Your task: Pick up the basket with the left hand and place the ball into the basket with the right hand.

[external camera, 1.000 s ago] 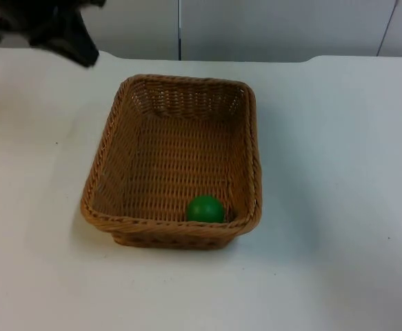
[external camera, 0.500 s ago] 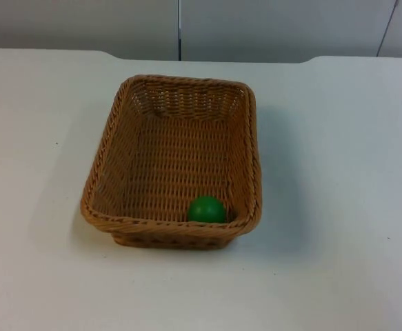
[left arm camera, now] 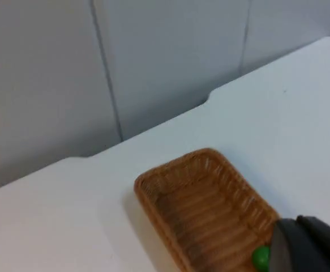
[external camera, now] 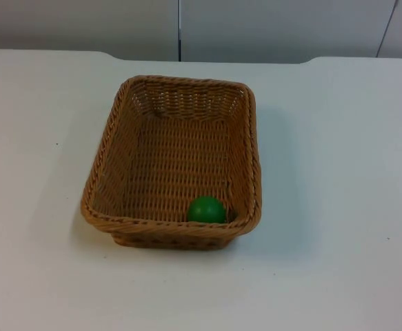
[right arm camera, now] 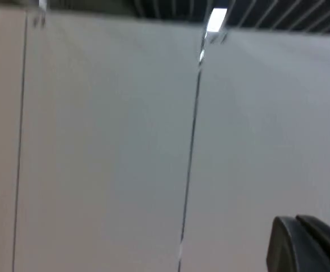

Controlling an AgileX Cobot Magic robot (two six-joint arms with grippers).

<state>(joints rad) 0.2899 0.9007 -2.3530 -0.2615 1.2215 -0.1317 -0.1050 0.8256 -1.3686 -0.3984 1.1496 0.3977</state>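
Left gripper (left arm camera: 307, 245): raised well above the table (external camera: 338, 172), jaws shut on nothing. Right gripper (right arm camera: 306, 243): faces the partition wall (right arm camera: 97, 141), jaws also shut. The green ball (external camera: 206, 209) lies inside the wicker basket (external camera: 107, 155); judged complete, so leave both undisturbed.

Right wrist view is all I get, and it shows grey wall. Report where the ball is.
Observer: The green ball lies inside the wicker basket, against the wall nearest the top camera.
Operator: Now tell me whether the basket is lifted.
Observer: No; it stands flat on the white table, with nothing gripping it.
Operator: Give me the left gripper.
Observer: The left gripper hangs high above the table, apart from the basket, looking down on it.
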